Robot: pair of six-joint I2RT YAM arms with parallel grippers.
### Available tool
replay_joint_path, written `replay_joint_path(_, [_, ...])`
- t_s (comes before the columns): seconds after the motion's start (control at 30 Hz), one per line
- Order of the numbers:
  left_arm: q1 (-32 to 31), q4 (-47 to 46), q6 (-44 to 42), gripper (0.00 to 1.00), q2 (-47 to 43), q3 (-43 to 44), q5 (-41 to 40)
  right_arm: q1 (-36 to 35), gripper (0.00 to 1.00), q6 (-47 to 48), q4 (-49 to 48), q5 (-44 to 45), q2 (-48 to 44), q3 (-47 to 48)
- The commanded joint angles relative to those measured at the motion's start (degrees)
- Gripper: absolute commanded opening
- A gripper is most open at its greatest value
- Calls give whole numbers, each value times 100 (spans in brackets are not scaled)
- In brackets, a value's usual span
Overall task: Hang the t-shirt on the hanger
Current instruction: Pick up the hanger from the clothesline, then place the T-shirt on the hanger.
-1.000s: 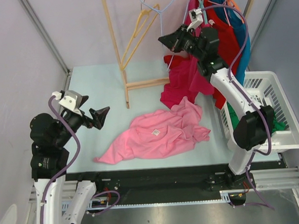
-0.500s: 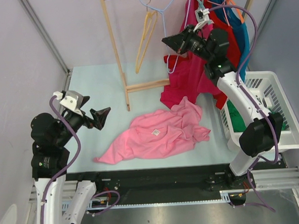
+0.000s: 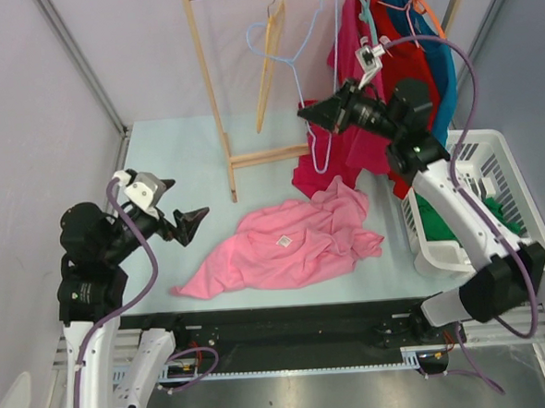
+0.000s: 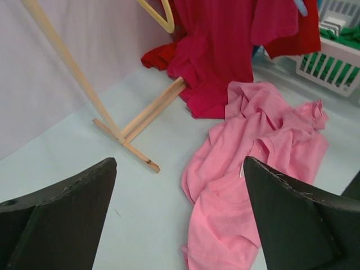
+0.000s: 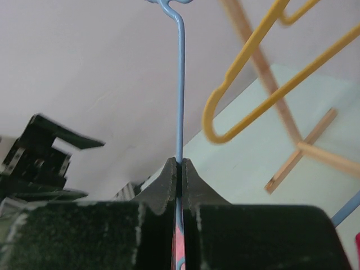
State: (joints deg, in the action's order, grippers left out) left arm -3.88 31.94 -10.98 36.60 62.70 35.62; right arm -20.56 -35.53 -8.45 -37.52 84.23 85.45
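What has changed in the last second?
Right fingers, still shut on the hanger, pulled it toward the near side, tilting it; the yellow hanger swung. Left fingers, open, edged toward the t-shirt, which stayed put.

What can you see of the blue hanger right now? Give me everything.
The hanger is a thin, pale lavender-blue frame that looks like wire. It is bare, with no garment on it. The right gripper is shut on one straight run of it, and the wire rises from between the closed jaws. It is held in the air beside the wooden rack, above the pink t-shirt lying on the table. Whether its hook touches the rail cannot be told.
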Motion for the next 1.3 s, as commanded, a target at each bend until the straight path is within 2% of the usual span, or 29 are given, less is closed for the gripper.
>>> replay_joint_path(0.0, [45,514,-825,100,128,190,701,-177,0,-42,247,-545,-1003,-747])
replay_joint_path(0.1, [45,901,-1414,100,146,155,772,-212,0,178,712,-782,-1426,-1371])
replay_joint_path(0.23, [45,1383,-2221,100,-73,-186,885,7,0,519,1168,-1941,-1882,-2250])
replay_joint_path(0.3, [45,1385,-2478,100,-440,-617,1008,78,0,827,1485,-2364,-2241,-2611])
replay_joint_path(0.4, [45,1148,-2804,100,-889,-1145,983,87,0,1469,2704,-2550,-2751,-2936])
replay_joint_path(0.5, [54,937,-2997,100,-997,-1400,930,78,0,1750,3190,-2743,-3087,-3418])
replay_joint_path(0.57, [45,919,-3357,100,-971,-1558,1131,-18,0,1707,3157,-3066,-3307,-3657])
replay_joint_path(0.67, [36,621,-3761,100,-1023,-1882,1526,-413,0,1287,2675,-3645,-3351,-4158])
replay_joint_path(0.77, [-7,-29,-3911,100,-1119,-2199,1887,-904,0,-29,1122,-4139,-3298,-4729])
replay_joint_path(0.8, [-42,-204,-3981,100,-1137,-2270,1949,-985,0,-416,125,-4193,-3325,-4861])
replay_joint_path(0.83, [-165,-589,-3982,99,-1155,-2332,1984,-1055,0,-985,-163,-4220,-3334,-4975])
replay_joint_path(0.87, [-253,-680,-4060,98,-1138,-2393,2010,-1238,0,-1069,-288,-4246,-3316,-5038])
replay_joint_path(0.9, [-375,-594,-4539,96,-1129,-2385,2028,-1310,0,-1088,-254,-4264,-3290,-5029])
replay_joint_path(0.93, [-760,-636,-4701,95,-1120,-2367,1967,-1371,0,-1227,-271,-4264,-3272,-5012])
replay_joint_path(0.97, [-1007,-837,-4685,94,-1129,-2463,1566,-1416,0,-1472,-385,-4281,-3176,-4960])
replay_joint_path(1.0, [-1253,-1230,-4694,94,-1155,-2525,1397,-1503,0,-1779,-951,-4299,-3123,-4950])
replay_joint_path(1.03, [-1725,-1339,-4798,94,-1138,-2560,1256,-1530,0,-2095,-1296,-4308,-3053,-4933])
replay_joint_path(1.07, [-1965,-1462,-4904,94,-1103,-2622,1020,-1548,0,-2655,-1578,-4308,-2992,-4898])
replay_joint_path(1.1, [-2211,-1759,-4957,94,-946,-2622,844,-1600,0,-2791,-1825,-4308,-2887,-4793])
replay_joint_path(1.2, [-3265,-2348,-5019,92,-515,-2526,308,-1688,0,-2863,-1661,-4352,-2745,-4556])
replay_joint_path(1.27, [-3601,-2596,-5063,86,-312,-2421,70,-1724,0,-2863,-1546,-4422,-2719,-4502])
